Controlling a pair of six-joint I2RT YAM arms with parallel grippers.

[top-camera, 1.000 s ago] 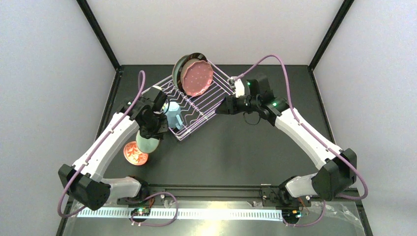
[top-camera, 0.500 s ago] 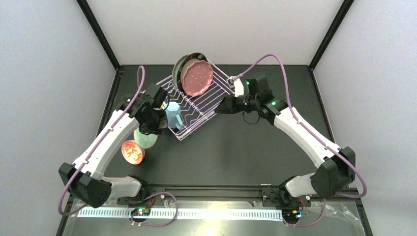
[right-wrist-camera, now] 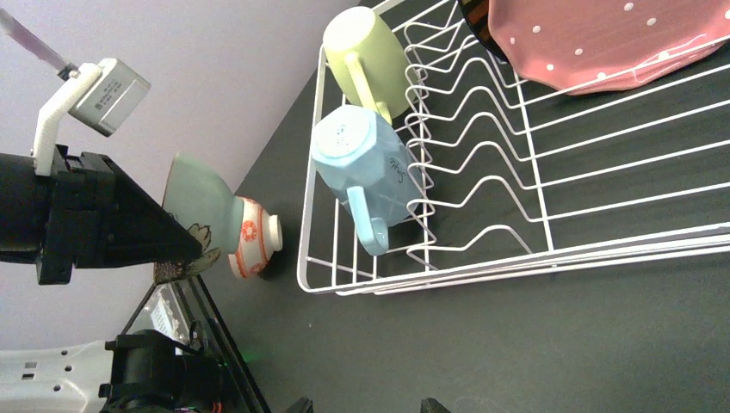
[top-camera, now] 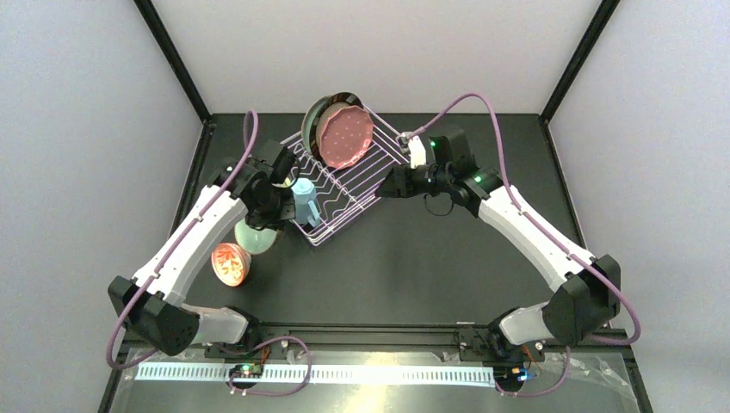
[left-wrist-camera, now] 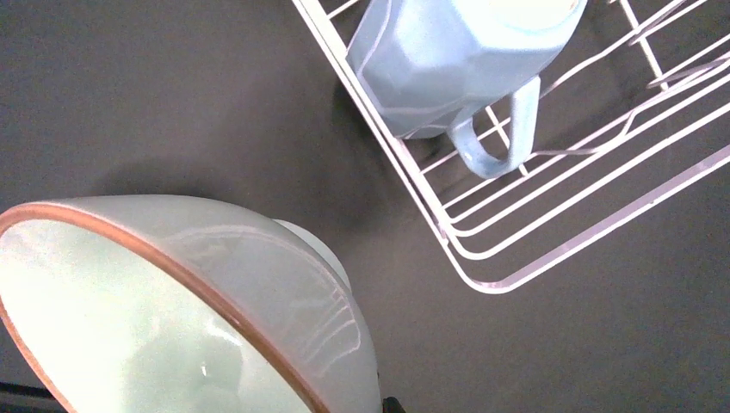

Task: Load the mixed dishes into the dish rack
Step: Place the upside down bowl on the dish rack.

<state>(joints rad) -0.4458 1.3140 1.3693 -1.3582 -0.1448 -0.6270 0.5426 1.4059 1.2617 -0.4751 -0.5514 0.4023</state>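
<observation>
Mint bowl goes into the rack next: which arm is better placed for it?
Left. The left gripper is shut on the mint bowl, beside the dish rack corner near the light blue mug. The right gripper is open and empty on the rack's opposite side.

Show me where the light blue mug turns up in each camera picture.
Top view: light blue mug left of centre, at the rack's left end.
Left wrist view: mug at top edge, handle down.
Right wrist view: mug left of centre, beside green mug.
Shared landmark: white wire rack.
</observation>
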